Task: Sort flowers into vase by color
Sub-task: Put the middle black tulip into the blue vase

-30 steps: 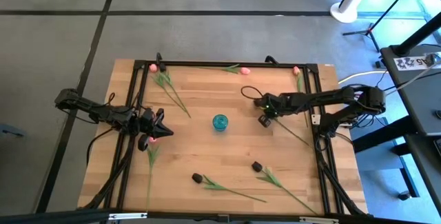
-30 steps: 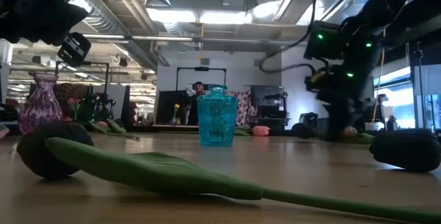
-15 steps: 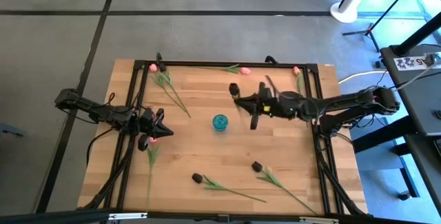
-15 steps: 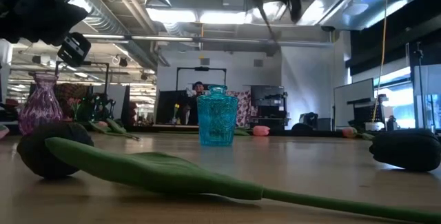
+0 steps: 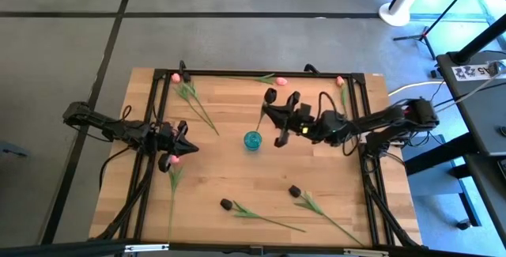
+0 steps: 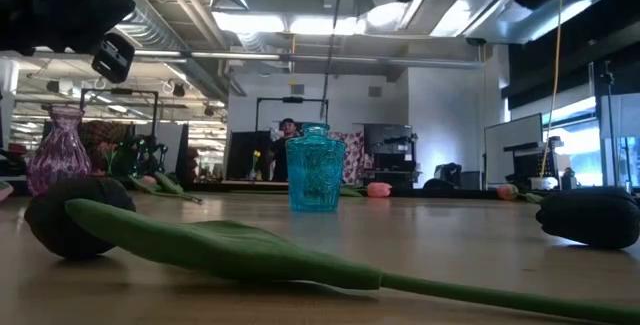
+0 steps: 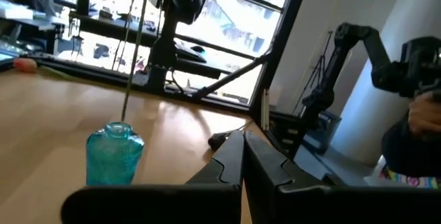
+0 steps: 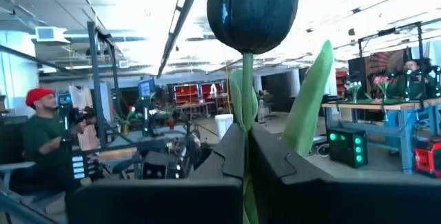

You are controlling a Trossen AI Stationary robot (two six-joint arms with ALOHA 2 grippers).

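The high view looks straight down on the whole table (image 5: 237,170). The low view sits at tabletop level, looking level across into the room. Both share the blue vase (image 5: 252,140), which the left wrist view also sees close. The right wrist view faces outward into the room.

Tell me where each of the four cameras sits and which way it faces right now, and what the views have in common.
High view: overhead, straight down on the table; both arms show.
Low view: table height, looking level past the teal vase; arms enter from above.
Left wrist view: past the shut left gripper toward the teal vase.
Right wrist view: past the right gripper, shut on the dark tulip, into the room.
Shared: high, low and left wrist all show the vase.
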